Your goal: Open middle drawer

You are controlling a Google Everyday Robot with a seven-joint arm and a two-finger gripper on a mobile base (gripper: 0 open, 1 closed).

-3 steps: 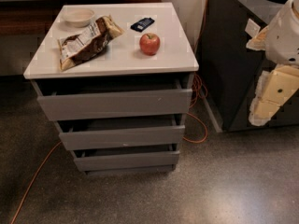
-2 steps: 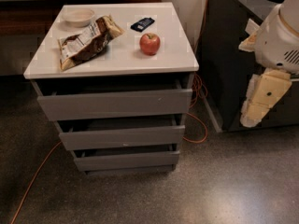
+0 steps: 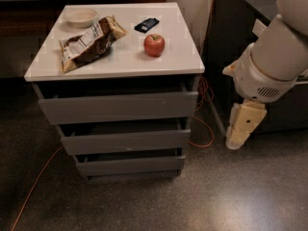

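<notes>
Since the gripper (image 3: 243, 126), well apart, hangs beyond the right edge of the table (image 3: 130, 61), I'd hook the middle drawer (image 3: 126, 141) centrally.

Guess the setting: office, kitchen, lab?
Probably an office kitchenette or lab mock-up: white-topped drawer unit holding an apple and snack bag, orange cable on speckled floor. Claw hangs right of the middle drawer, apart.

Table (image 3: 168, 61) top white. Middle drawer (image 3: 126, 142) flat grey, pale speck low on front. Apple (image 3: 154, 45) red; chip bag (image 3: 89, 44) brown and cream; bowl (image 3: 81, 17) off-white; small packet (image 3: 147, 25) black. Cable (image 3: 204, 88) orange. Floor (image 3: 231, 191) grey, speckled. Claw (image 3: 238, 136) cream, hanging right of the table, well apart.
</notes>
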